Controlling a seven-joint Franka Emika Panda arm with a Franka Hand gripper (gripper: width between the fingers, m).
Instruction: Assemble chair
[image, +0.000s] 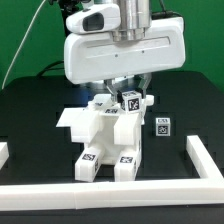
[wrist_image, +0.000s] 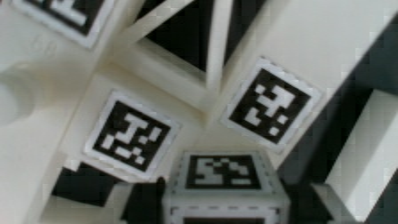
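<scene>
the chair (image: 105, 132) stands part-built on the black table (image: 30, 112), gripper (image: 127, 93) at its top, gripping a small tagged block.

- Robotics lab, test cell: a matte black bench (image: 30, 120) lies under the fingers (image: 145, 92) of a large white robot arm.
- Low white border rails (image: 110, 190) fence the bench in front of the fingers and to either side.
- A plain green backdrop (image: 195, 60) closes off the space behind the fingers.
- Square black-and-white marker tags (wrist_image: 270, 102) cover the white plastic chair pieces (image: 105, 135) just below the fingers, and the wrist camera sees them close up.
</scene>
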